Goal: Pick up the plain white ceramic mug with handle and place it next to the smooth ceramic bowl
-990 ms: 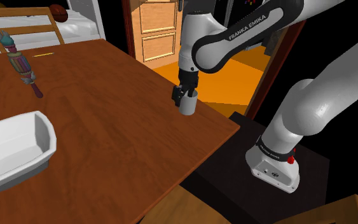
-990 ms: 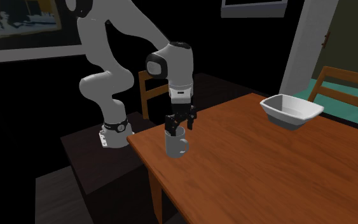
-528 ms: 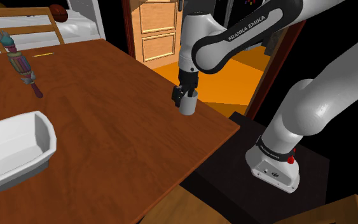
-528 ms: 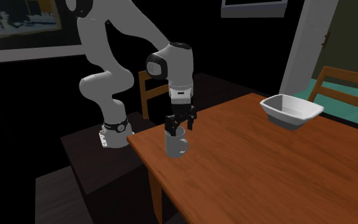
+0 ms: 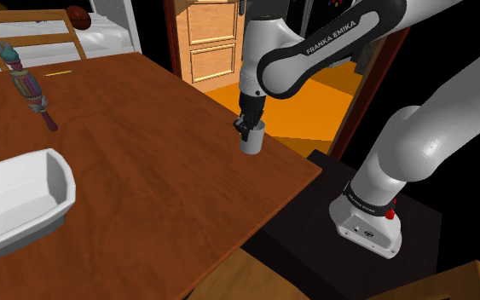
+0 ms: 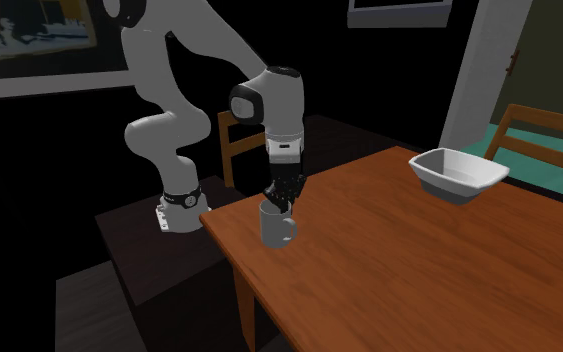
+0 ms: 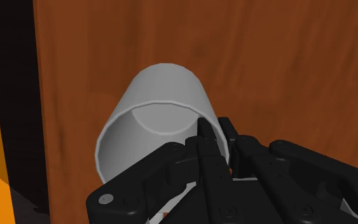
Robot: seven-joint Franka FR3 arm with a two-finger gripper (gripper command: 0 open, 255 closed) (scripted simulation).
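We see the mug (image 5: 252,141) (image 6: 274,227) (image 7: 151,118) standing upright on the brown wooden table (image 5: 144,162) (image 6: 419,270) (image 7: 266,57). It sits close to the table's edge, on the side where the dark stand (image 5: 332,251) is. The mug looks pale grey-white. In the second exterior view its handle (image 6: 291,232) sticks out toward that view's right.

The black gripper (image 5: 246,129) (image 6: 280,200) (image 7: 214,137) comes down from above onto the mug's rim. Its two fingers are squeezed close together and pinch the mug's wall between them. In the wrist view one finger is inside the cup and the other is outside it.

The white bowl (image 5: 25,200) (image 6: 459,175) sits on the same table, well apart from the mug. It is at the shoulder view's lower left.

Farther back on the table lies a long striped thing (image 5: 26,85) in many colours; we cannot tell what it is. A wooden chair (image 5: 25,30) stands behind the table. Past the table's edge we see an orange floor (image 5: 315,106) and a wooden door (image 5: 208,38).
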